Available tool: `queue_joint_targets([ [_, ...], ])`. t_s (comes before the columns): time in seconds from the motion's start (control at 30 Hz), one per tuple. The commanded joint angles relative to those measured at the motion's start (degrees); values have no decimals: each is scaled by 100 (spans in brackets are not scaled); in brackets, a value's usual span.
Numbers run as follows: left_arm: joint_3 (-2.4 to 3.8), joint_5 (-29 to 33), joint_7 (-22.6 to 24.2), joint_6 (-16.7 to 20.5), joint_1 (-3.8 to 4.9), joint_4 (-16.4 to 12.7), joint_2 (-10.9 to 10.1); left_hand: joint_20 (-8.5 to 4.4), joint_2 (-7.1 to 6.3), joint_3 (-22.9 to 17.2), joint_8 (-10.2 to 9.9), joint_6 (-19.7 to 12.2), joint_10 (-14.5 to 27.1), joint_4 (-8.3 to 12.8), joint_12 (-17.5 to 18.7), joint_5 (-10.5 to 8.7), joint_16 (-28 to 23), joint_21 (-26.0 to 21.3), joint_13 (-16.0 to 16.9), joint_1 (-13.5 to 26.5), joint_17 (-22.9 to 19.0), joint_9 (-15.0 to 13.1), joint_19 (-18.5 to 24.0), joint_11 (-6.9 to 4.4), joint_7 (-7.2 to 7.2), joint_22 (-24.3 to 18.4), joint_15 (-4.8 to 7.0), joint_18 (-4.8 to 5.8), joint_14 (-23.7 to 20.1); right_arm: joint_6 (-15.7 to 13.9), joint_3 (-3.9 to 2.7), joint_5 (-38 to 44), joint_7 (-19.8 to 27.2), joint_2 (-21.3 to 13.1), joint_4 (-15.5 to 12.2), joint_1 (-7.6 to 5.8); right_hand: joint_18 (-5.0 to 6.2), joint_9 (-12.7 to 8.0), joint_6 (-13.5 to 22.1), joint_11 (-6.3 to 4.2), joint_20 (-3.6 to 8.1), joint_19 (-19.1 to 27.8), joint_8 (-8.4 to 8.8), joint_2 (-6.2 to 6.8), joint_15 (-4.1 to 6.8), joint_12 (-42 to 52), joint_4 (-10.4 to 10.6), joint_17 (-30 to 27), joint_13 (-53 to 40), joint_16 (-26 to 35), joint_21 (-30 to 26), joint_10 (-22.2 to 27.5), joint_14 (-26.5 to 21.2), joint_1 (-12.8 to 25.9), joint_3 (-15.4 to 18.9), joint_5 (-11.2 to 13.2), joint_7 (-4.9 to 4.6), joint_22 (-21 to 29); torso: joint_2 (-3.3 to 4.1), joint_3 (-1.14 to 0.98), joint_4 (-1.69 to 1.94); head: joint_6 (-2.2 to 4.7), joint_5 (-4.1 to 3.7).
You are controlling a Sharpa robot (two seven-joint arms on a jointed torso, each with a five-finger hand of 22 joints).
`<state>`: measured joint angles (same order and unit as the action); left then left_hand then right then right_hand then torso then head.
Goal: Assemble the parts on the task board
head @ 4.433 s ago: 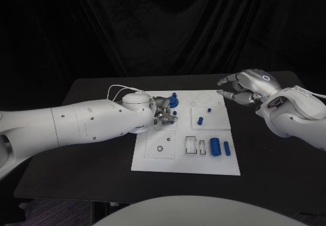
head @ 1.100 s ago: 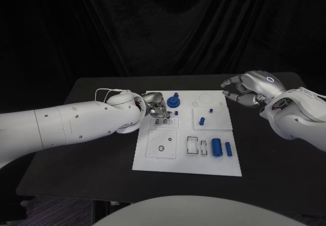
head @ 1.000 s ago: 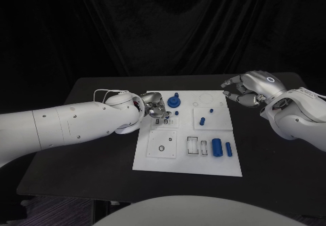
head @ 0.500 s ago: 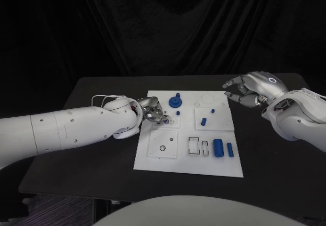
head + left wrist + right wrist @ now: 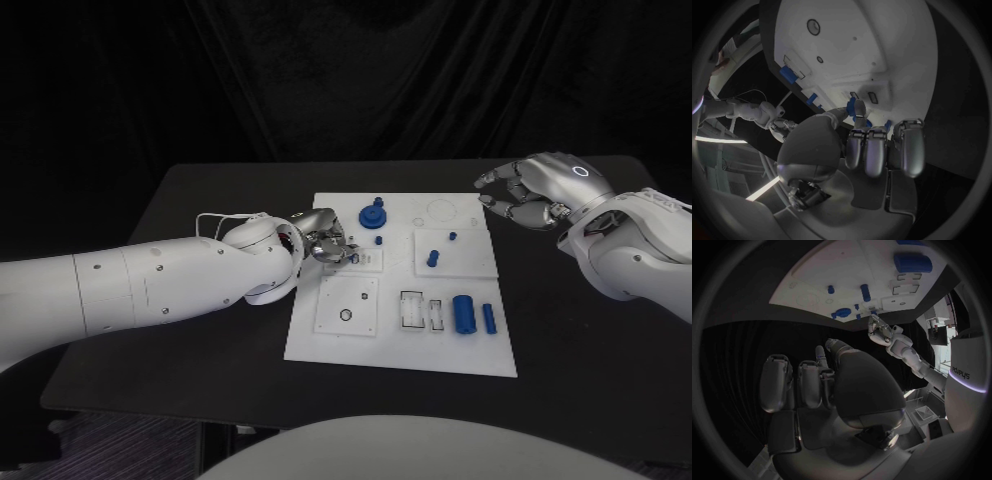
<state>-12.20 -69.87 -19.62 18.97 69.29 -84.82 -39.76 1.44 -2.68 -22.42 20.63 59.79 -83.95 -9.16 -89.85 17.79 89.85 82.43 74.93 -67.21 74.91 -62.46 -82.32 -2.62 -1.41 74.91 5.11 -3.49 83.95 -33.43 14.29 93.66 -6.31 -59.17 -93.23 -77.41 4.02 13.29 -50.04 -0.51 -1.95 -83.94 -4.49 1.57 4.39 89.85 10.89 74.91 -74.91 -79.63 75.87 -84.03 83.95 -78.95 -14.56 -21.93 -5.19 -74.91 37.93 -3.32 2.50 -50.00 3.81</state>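
Silver left hand [image 5: 323, 237] fingers [image 5: 877, 150] pinch a small blue part [image 5: 852, 106]; right hand [image 5: 531, 192] fingers curl, holding nothing.

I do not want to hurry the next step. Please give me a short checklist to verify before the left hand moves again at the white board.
1. Left hand at the white flat task board: ok, over its left edge.
2. Left hand holds a part: cannot tell; a small blue piece shows by its fingertips.
3. Right hand off the board: ok, beside its far right corner, fingers curled on nothing.
4. Large blue cylinder out of the way: ok, it lies at the near right.
5. Round blue knob-shaped part untouched: ok, close to the left hand but apart.
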Motion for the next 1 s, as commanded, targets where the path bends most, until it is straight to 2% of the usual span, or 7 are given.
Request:
queue_joint_targets([
  [0.03,4,-266,157,546,-39,0,19,-37,17,-277,33,-6,-605,231,-15,39,15,6,1507,-61,1509,-11,-18,-40,74,525,38,57,605,27,-4,19,-106,-13,-17,13,-89,-7,-31,3,-18,-122,7,15,-20,15,-36,547,-1509,28,-32,-597,397,-58,-7,-29,10,-1096,5,4,0,0,5],
  [0.27,4,-309,242,785,-100,14,22,-39,18,-296,32,-8,-605,235,-15,52,15,11,1507,-62,1509,-19,-24,-41,73,533,40,59,605,41,-4,19,-113,-20,-21,16,-89,-8,-35,2,-17,-121,7,16,-19,15,-45,546,-1509,29,-36,-597,396,-66,-16,-31,12,-1096,14,8,-10,0,24],
  [0.4,4,-316,246,766,-120,32,24,-39,19,-299,32,-6,-605,235,-15,52,15,10,1507,-61,1509,-20,-23,-41,73,532,40,59,605,55,-4,19,-125,-25,-18,17,-88,-9,-41,0,-16,-121,5,17,-18,15,-56,541,-1509,34,-38,-597,395,-74,-26,-32,13,-1095,14,14,2,0,26],
  [0.73,4,-320,218,708,-221,75,43,-41,22,-312,32,4,-605,221,-15,49,15,7,1507,-37,1509,-30,-22,-41,70,531,42,58,605,61,-4,19,-135,-38,-25,19,-88,-9,-41,0,-16,-121,5,17,-18,15,-56,541,-1509,34,-38,-597,395,-74,-26,-32,13,-1095,6,7,-3,0,-5],
  [1.0,4,-321,237,697,-256,78,49,-42,21,-316,31,8,-605,215,-15,46,15,8,1507,-27,1509,-34,-23,-41,70,533,42,58,605,58,-4,19,-136,-39,-26,19,-89,-10,-53,-1,-15,-122,2,17,-16,15,-67,542,-1509,32,-35,-597,396,-82,-39,-32,15,-1096,8,7,-6,0,5],
])
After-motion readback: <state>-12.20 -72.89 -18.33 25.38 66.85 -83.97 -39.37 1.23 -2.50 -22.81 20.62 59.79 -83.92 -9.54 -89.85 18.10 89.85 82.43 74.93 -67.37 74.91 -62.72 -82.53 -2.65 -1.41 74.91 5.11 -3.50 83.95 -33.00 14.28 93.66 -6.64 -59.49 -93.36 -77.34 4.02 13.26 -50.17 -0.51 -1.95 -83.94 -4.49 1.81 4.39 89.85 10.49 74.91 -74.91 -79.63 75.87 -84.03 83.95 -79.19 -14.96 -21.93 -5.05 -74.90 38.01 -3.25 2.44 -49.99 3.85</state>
